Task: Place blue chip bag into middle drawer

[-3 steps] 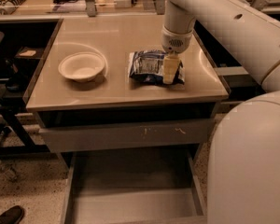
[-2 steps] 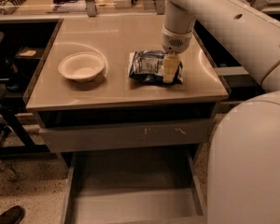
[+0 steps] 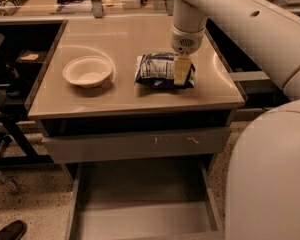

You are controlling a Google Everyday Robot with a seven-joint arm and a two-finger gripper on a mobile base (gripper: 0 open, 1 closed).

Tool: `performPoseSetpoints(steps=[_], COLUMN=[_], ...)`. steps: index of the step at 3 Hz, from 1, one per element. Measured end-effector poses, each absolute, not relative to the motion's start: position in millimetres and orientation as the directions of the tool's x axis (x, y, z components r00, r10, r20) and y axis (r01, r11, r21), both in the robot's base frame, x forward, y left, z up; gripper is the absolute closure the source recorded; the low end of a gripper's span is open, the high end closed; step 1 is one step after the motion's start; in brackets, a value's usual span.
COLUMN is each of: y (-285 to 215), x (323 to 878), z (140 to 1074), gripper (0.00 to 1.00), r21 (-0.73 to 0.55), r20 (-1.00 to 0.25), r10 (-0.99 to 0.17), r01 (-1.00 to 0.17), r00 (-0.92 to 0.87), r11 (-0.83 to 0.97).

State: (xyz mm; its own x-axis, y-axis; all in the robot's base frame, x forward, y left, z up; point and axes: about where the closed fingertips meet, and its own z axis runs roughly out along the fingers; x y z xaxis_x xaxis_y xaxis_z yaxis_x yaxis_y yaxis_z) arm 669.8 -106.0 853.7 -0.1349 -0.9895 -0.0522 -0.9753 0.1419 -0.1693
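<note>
The blue chip bag [image 3: 157, 70] lies flat on the tan tabletop [image 3: 120, 96], right of centre, its white label panel facing up. My gripper [image 3: 182, 73] comes down from the white arm above and sits on the bag's right end, its pale fingers [image 3: 181, 70] against the bag. The middle drawer [image 3: 140, 209] stands pulled out below the table, a grey tray with a plain floor and low side walls, nothing in it.
A white round bowl [image 3: 88, 71] sits on the left of the tabletop. A grey drawer front [image 3: 135, 144] with pale scuff marks is above the open drawer. My white arm body [image 3: 270, 174] fills the right foreground. Dark shelving stands at the left.
</note>
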Motion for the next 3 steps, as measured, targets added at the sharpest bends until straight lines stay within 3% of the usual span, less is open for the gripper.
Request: performPoseSetpoints(steps=[3], y=[-144.7], x=[575.6], z=[861.3], gripper=[1.0], r21=[-0.179], r20=[0.044], r10=[-0.97], r01=[-0.958], r00=[-0.237], r11=[0.226])
